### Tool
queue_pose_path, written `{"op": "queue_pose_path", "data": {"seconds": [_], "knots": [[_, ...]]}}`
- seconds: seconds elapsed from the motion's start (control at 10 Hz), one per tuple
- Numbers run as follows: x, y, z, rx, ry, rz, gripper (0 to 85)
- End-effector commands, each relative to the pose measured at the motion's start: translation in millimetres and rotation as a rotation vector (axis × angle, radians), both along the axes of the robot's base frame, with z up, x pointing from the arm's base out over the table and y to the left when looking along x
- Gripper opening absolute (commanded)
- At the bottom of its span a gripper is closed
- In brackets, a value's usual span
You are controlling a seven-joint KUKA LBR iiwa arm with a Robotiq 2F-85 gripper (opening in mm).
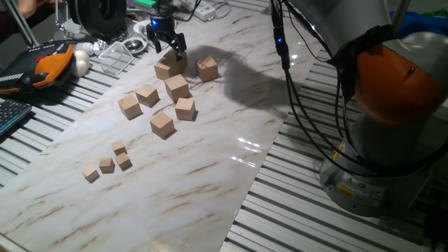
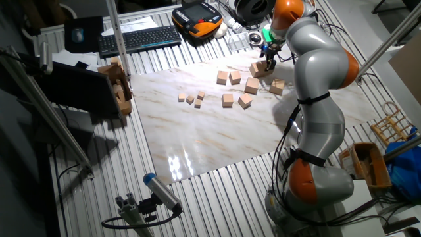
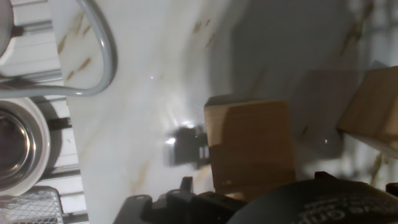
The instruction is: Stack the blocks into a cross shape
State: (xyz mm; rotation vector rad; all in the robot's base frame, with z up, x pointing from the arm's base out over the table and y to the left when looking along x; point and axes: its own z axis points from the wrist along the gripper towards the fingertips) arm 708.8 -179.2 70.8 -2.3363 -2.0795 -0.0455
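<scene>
Fingers (image 1: 178,46) are straddling a light tan wooden cube (image 1: 170,68) near the worktop's (image 1: 210,168) far edge; grasp state unclear. Centre before clenching.

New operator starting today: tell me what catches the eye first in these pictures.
The gripper at the far end of the marble board, its jaws around a wooden block. Next, the loose blocks scattered nearby, and four small cubes grouped apart, nearer the camera in one fixed view.

i see light tan blocks (image 1: 176,87) on a white marble sheet (image 1: 210,182) with brown veins, a black gripper (image 1: 168,43), and an orange-and-grey arm (image 2: 319,72)
</scene>
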Motion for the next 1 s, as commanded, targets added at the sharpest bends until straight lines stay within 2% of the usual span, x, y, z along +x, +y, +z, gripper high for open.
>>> {"op": "queue_pose_path", "data": {"seconds": [0.0, 0.3, 0.9], "knots": [[0.3, 0.0, -2.5, 0.003, -0.003, 0.003, 68.0], [-0.4, -0.4, -5.4, 0.006, -0.002, 0.006, 68.0], [-2.1, -0.2, -5.6, -0.011, 0.003, 0.006, 68.0]]}}
